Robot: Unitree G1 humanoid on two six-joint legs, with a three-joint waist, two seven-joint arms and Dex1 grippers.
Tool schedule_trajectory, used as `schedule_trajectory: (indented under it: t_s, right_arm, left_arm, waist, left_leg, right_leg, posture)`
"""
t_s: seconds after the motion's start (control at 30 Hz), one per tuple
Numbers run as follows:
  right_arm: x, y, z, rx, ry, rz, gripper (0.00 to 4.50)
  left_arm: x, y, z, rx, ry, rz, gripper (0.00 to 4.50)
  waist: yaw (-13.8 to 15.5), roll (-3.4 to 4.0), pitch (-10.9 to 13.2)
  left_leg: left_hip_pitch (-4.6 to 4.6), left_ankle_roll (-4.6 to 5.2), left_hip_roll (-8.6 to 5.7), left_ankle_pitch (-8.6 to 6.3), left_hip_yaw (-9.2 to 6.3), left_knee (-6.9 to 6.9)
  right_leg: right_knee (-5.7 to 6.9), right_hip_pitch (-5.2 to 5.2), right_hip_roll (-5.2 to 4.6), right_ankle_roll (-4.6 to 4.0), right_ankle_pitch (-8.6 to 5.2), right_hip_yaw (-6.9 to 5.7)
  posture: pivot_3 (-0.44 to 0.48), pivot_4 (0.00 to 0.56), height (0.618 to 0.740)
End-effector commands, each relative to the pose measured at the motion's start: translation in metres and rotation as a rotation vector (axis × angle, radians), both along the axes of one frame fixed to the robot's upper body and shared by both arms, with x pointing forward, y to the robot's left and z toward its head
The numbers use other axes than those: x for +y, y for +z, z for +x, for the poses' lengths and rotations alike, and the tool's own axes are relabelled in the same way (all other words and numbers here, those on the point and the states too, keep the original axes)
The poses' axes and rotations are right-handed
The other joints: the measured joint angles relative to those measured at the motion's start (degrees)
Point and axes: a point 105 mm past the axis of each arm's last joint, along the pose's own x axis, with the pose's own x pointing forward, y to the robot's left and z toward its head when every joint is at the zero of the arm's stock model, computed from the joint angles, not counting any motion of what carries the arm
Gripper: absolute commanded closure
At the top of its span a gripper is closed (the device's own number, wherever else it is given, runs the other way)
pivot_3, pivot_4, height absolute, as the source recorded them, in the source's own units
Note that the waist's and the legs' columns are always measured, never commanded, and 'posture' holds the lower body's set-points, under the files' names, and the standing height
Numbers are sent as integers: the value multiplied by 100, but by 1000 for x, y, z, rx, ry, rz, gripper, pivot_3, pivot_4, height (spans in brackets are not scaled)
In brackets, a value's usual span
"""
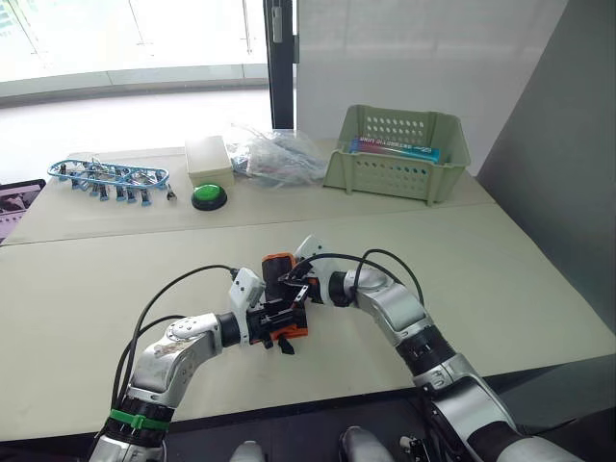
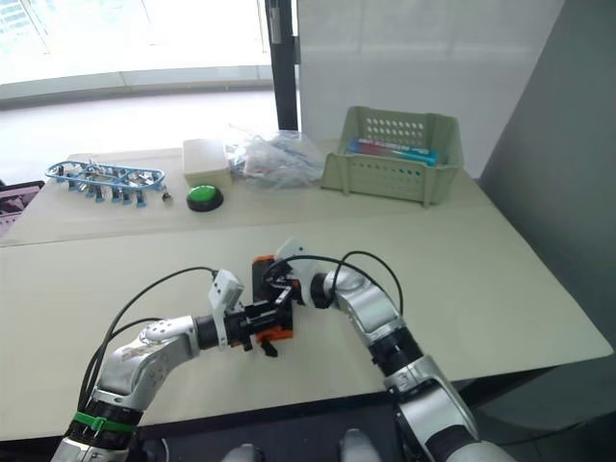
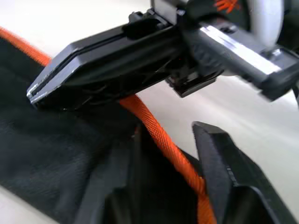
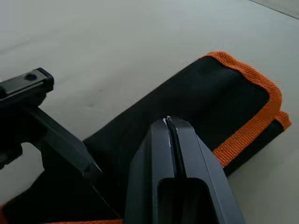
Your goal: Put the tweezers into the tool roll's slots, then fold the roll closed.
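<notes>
The tool roll [image 1: 279, 298] lies folded on the tabletop [image 1: 500, 279], well in front of the green button [image 1: 209, 197], with both pincers meeting on it. The left pincer [image 3: 180, 175] stands released, its fingers [image 3: 219, 163] straddling the roll's orange trim [image 3: 159, 130]. The right pincer [image 4: 170, 125] is clenched, fingertips pressed together with nothing between them, just over the roll's black fabric near its folded orange-edged end.

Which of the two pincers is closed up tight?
The right pincer: its fingers press flat together above the tool roll. The left pincer stands open, straddling the orange trim.
</notes>
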Motion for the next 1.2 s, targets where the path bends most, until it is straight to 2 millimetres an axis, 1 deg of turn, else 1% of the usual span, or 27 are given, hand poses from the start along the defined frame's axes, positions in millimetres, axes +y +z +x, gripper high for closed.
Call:
schedule_trajectory:
  t_s: [0.03,0.1,0.13,0.17,0.27,0.4,0.5,0.63,0.7,0.8,0.83,0.87,0.9,0.93,0.97,1.03,1.07,1.17,1.2]
  right_arm:
    - [-2,-2,6,-9,-8,-39,4500]
    - [-7,-14,8,22,-26,-74,4500]
    - [-8,-18,7,34,-28,-83,4500]
    - [-8,-21,7,42,-27,-88,4500]
    - [-9,-27,6,62,-33,-91,4500]
    - [-9,-28,5,68,-31,-86,4500]
    - [-8,-28,5,72,-31,-81,4500]
    - [-6,-29,3,75,-26,-77,4500]
    - [-5,-28,3,74,-24,-74,4500]
    - [-5,-26,2,69,-22,-67,4500]
    - [-4,-23,1,62,-17,-57,4500]
    - [-2,-18,0,43,-4,-35,4500]
    - [-1,-15,-1,30,6,-21,4500]
    - [4,-2,-7,-16,67,41,4500]
    - [9,9,-16,-47,129,96,4500]
    - [13,21,-26,-56,186,170,4500]
    - [13,21,-28,-49,192,171,4500]
    - [12,11,-34,-23,218,133,4500]
    - [12,1,-35,5,213,103,4500]
  left_arm:
    - [25,-29,-2,117,93,68,1300]
    - [30,-22,-3,107,90,60,707]
    - [33,-18,-4,98,84,55,332]
    - [35,-13,-5,85,72,49,47]
    - [45,9,-10,28,22,34,15]
    - [54,34,-11,-36,-11,-1,15]
    - [56,44,-7,-89,-30,-25,859]
    - [43,38,-6,-99,-78,-26,2132]
    - [35,28,-5,-95,-97,-4,2898]
    - [28,15,-5,-88,-114,38,3835]
    - [27,8,-6,-72,-120,56,4199]
    - [28,-4,-6,-56,-120,108,4471]
    - [29,-13,-7,-47,-121,144,4471]
    - [32,-23,-8,-34,-125,185,4471]
    - [35,-28,-9,-28,-125,205,4471]
    - [38,-32,-9,-22,-122,209,4471]
    - [39,-32,-9,-24,-125,213,4471]
    - [40,-33,-10,-28,-130,221,4471]
    - [41,-33,-10,-29,-127,218,4471]
  waist:
    - [-6,1,-1]
    - [-20,0,-2]
    - [-29,0,-2]
    - [-52,0,-2]
    - [-147,1,-2]
    - [-161,5,0]
    - [-146,5,0]
    - [-148,5,0]
    - [-152,5,0]
    - [-155,5,0]
    - [-154,5,0]
    - [-151,5,0]
    - [-148,5,0]
    - [-145,5,0]
    - [-143,5,0]
    - [-143,5,0]
    - [-152,5,0]
    - [-157,6,0]
    - [-157,6,0]
  left_leg:
    - [2,3,0,2,0,0]
    - [7,12,0,7,0,0]
    - [11,16,0,10,0,0]
    - [12,18,1,11,0,0]
    - [18,23,5,14,0,-1]
    - [9,24,13,14,-3,-4]
    - [-9,23,13,14,-4,-4]
    - [-14,23,12,14,-4,-5]
    - [-14,23,12,14,-4,-10]
    - [-14,23,13,14,-5,-14]
    - [-14,23,13,14,-5,-15]
    - [-14,23,13,14,-5,-16]
    - [-15,23,13,14,-5,-17]
    - [-14,23,13,14,-5,-17]
    - [-14,23,13,14,-5,-20]
    - [-16,23,13,14,-5,-24]
    - [-16,23,13,14,-5,-26]
    - [-13,24,13,14,-5,-28]
    - [-12,24,14,14,-5,-28]
  right_leg:
    - [1,0,0,-1,2,0]
    - [1,1,1,-5,8,0]
    - [1,2,2,-9,10,1]
    - [1,2,2,-14,13,1]
    - [4,0,10,-32,9,3]
    - [5,-10,21,-30,13,5]
    - [-4,-17,20,-19,19,6]
    - [-15,-17,21,-17,20,5]
    - [-18,-18,21,-17,20,6]
    - [-17,-20,23,-18,20,6]
    - [-17,-21,23,-18,20,6]
    - [-17,-21,23,-18,20,6]
    - [-18,-21,23,-18,20,7]
    - [-19,-20,23,-18,20,6]
    - [-23,-19,22,-18,20,7]
    - [-28,-19,22,-17,19,7]
    - [-29,-19,22,-16,19,7]
    - [-24,-21,23,-16,19,9]
    - [-23,-21,24,-16,18,8]
  posture:
    - [0,150,736]
    - [0,150,736]
    - [0,150,736]
    - [0,150,736]
    - [0,150,736]
    - [0,150,736]
    - [0,150,736]
    - [0,150,736]
    - [0,150,736]
    - [0,150,736]
    - [0,150,736]
    - [0,150,736]
    - [0,150,736]
    - [0,150,736]
    - [0,150,736]
    - [0,150,736]
    - [0,150,736]
    - [0,150,736]
    - [0,150,736]
